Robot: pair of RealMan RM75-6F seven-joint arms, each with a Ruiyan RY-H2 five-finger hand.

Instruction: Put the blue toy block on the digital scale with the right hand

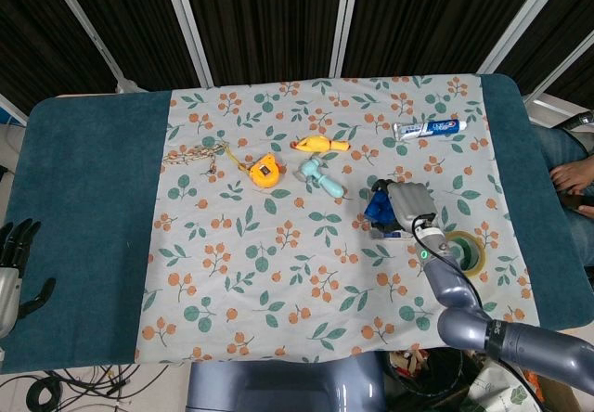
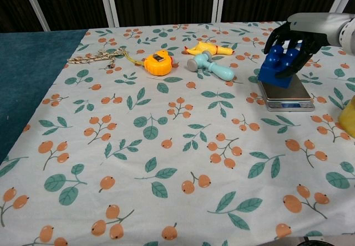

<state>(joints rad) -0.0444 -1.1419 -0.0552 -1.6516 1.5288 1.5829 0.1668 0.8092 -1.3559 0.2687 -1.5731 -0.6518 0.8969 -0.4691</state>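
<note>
Right hand (image 2: pixel 294 38) gripping tilted blue toy block (image 2: pixel 275 67), studs camera-ward, above digital scale (image 2: pixel 285 93)

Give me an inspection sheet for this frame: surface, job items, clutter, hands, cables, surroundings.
Surface: floral cloth over teal table.
Job items: block held over scale; contact unclear.
Clutter: toothpaste, tape roll, rubber chicken, tape measure, toy hammer, chain.
Hands: right hand grips block; left hand idle at table edge, fingers apart.
Cables: bundle on floor.
Surroundings: dark curtains; person's arm at right edge.
</note>
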